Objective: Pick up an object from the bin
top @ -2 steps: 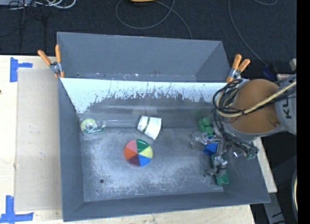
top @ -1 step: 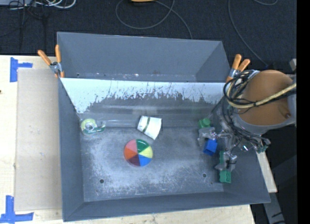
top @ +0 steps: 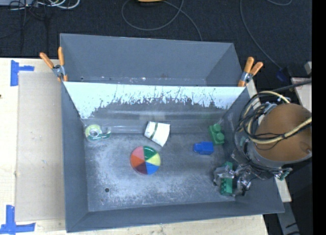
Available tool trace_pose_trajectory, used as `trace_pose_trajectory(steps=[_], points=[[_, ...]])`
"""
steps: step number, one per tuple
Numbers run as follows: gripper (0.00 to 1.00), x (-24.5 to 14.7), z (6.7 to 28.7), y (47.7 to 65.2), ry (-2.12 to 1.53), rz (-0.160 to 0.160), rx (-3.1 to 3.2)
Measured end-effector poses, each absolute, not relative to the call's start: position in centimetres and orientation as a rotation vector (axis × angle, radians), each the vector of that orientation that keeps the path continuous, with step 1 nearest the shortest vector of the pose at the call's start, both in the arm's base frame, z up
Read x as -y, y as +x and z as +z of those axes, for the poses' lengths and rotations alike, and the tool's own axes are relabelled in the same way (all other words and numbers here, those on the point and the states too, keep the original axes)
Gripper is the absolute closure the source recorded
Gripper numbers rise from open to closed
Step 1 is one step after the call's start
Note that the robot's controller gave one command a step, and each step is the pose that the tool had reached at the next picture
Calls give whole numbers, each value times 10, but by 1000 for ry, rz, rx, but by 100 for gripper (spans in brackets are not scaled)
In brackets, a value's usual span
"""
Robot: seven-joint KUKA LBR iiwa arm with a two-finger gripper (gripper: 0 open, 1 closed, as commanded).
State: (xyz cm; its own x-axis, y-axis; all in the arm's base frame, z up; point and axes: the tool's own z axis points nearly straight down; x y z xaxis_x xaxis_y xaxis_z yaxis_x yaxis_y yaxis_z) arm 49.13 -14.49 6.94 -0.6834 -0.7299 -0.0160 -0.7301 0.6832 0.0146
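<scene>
My gripper (top: 233, 179) is low in the bin's near right corner, against the right wall. A small green piece (top: 226, 188) shows at its lower end; whether it is held cannot be made out. A blue block (top: 204, 148) lies on the floor up and to the left of the gripper. A green block (top: 218, 134) sits beyond it, close to the right wall.
Further left lie a ball (top: 145, 160) with coloured segments, a white cup-like thing (top: 157, 133) on its side and a clear, greenish tape roll (top: 95, 133) by the left wall. The arm with its orange cover and cables hangs over the right rim.
</scene>
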Motion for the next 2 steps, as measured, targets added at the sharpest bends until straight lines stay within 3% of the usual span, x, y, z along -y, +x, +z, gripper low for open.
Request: trace_pose_trajectory(steps=[2], points=[[100,147,74,494,-1369,41,-2817]])
